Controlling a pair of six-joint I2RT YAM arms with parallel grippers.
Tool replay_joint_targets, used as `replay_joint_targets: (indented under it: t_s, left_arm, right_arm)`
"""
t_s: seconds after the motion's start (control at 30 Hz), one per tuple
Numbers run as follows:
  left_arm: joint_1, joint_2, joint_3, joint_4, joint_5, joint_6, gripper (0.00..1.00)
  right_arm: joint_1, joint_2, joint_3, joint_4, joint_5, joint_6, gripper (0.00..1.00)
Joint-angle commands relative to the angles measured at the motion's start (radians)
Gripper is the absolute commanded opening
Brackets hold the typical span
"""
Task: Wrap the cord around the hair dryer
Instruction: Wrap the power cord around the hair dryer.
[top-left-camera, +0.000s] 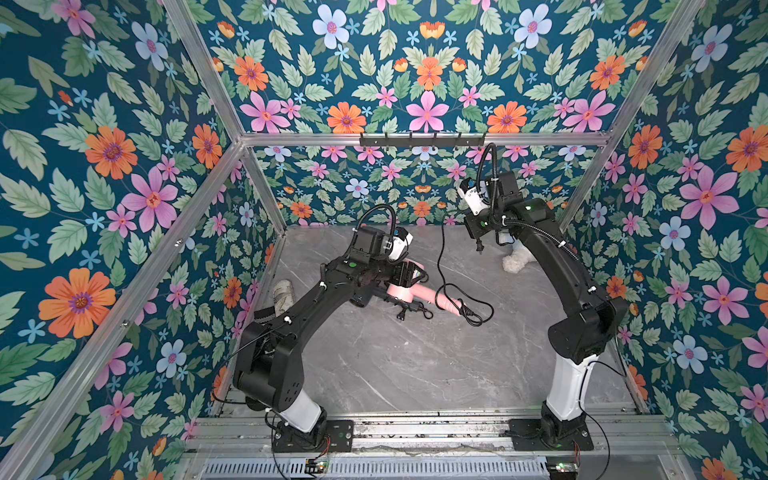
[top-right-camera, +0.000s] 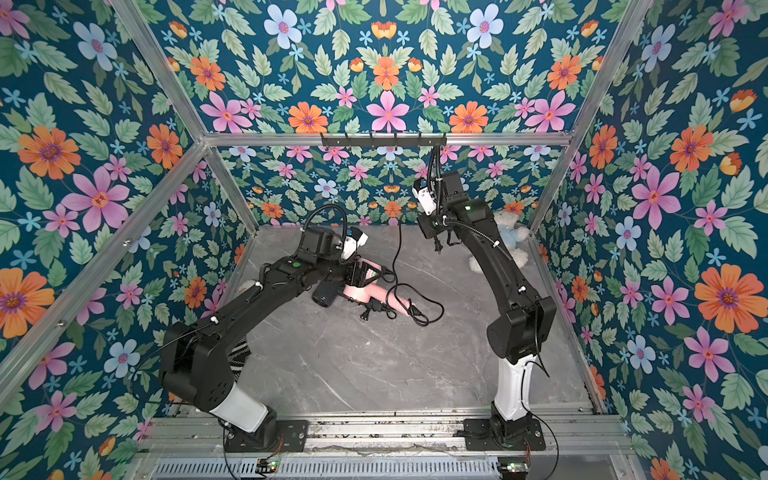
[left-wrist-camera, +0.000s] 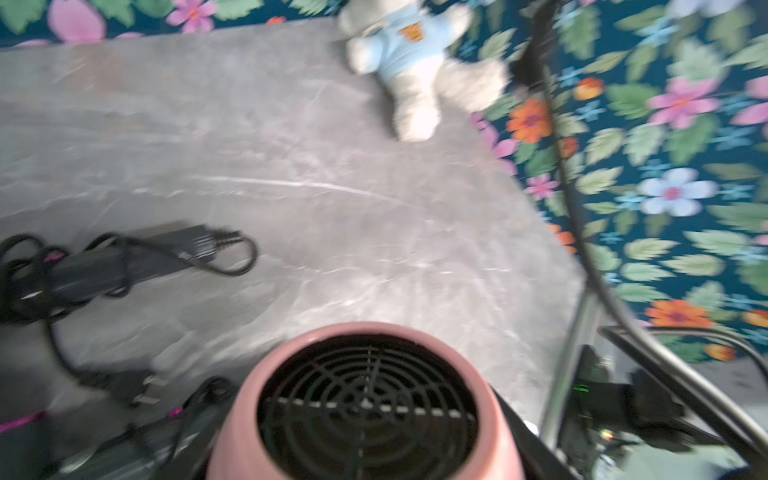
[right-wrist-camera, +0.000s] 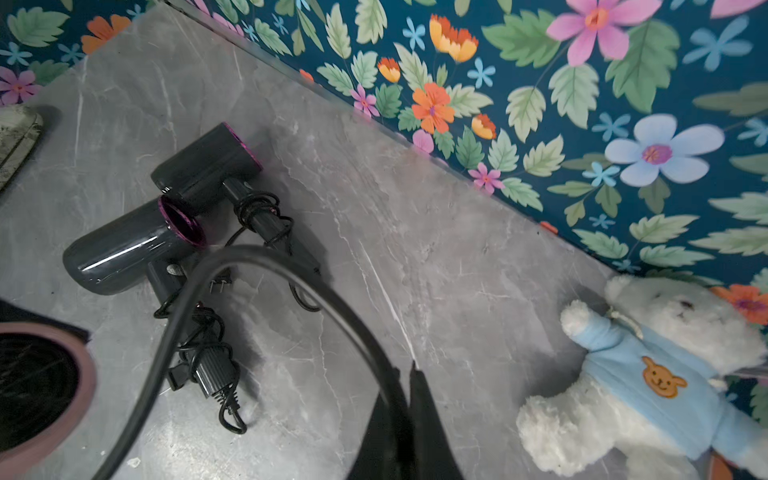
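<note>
1. Hair dryer (top-left-camera: 444, 303), pink, lies a little left of the bench's middle in both top views (top-right-camera: 360, 293). Its body is gripped by the left hand (top-left-camera: 409, 276), which is clenched on it
2. Its handle slants down toward the grey marbled bench (top-left-camera: 415, 365); I cannot tell whether the tip touches the surface
3. The blurred left wrist view shows the dryer's round black grille in its pink rim (left-wrist-camera: 365, 399) close to the camera
4. The black cord (top-left-camera: 442, 257) hangs in loose loops above the bench just beside the handle's end. From there it climbs to the right hand (top-left-camera: 478, 237)
5. The right hand is raised above the far part of the bench and pinched shut on the cord. The plug (top-left-camera: 480, 248) dangles just below it, clear of the bench
6. In the right wrist view the cord (right-wrist-camera: 249, 253) sweeps in a wide arc away from the closed fingers (right-wrist-camera: 424, 415)
7. Two dark grey hair dryers (right-wrist-camera: 133, 245) with magenta rims lie close together on the bench near the pink one. Each has its own cord bunched around its handle. In the top views the left arm hides most of them
8. A white teddy bear (right-wrist-camera: 648, 374) in a pale blue shirt lies by the far right corner, close to the wall and well apart from the pink dryer
</note>
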Motion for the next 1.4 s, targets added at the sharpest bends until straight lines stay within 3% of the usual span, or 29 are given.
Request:
replay_joint_targets:
  t_s: [0.0, 0.07, 0.2, 0.33, 0.6, 0.77, 0.93, 1.0, 1.17, 1.27, 1.37]
  left_arm:
    - [0.034, -0.013, -0.005, 0.093, 0.014, -0.071, 0.00]
    - [0.061, -0.004, -0.006, 0.062, -0.085, -0.106, 0.00]
    - [0.099, 0.014, -0.057, 0.114, -0.090, -0.160, 0.00]
    - [0.123, 0.041, -0.069, 0.141, -0.199, -0.237, 0.00]
    - [0.149, 0.032, -0.092, 0.227, -0.176, -0.290, 0.00]
    - [0.195, 0.029, -0.112, 0.179, -0.285, -0.313, 0.00]
    - [0.226, 0.010, -0.144, 0.193, -0.370, -0.353, 0.00]
    - [0.235, -0.003, -0.161, 0.223, -0.356, -0.379, 0.00]
    - [0.276, -0.019, -0.234, 0.434, -0.124, -0.521, 0.00]
    - [0.276, -0.021, -0.223, 0.428, -0.116, -0.526, 0.00]
    - [0.276, -0.040, -0.208, 0.358, -0.204, -0.489, 0.00]
  right_arm:
    - [0.003, -0.049, -0.073, 0.023, -0.035, 0.016, 0.00]
    - [0.003, -0.101, -0.135, 0.046, -0.036, 0.014, 0.00]
    - [0.029, -0.196, -0.201, 0.038, -0.039, 0.003, 0.00]
    - [0.121, -0.321, -0.282, 0.028, 0.015, -0.021, 0.00]
    - [0.164, -0.463, -0.418, 0.010, 0.123, 0.061, 0.00]
    - [0.162, -0.652, -0.617, 0.100, 0.041, 0.090, 0.00]
    - [0.155, -0.785, -0.727, 0.152, 0.036, 0.128, 0.00]
    - [0.149, -0.799, -0.738, 0.132, 0.055, 0.142, 0.00]
    - [0.117, -0.742, -0.801, 0.068, 0.125, 0.175, 0.00]
    - [0.112, -0.688, -0.820, 0.043, 0.184, 0.175, 0.00]
    - [0.110, -0.660, -0.850, 0.038, 0.183, 0.174, 0.00]
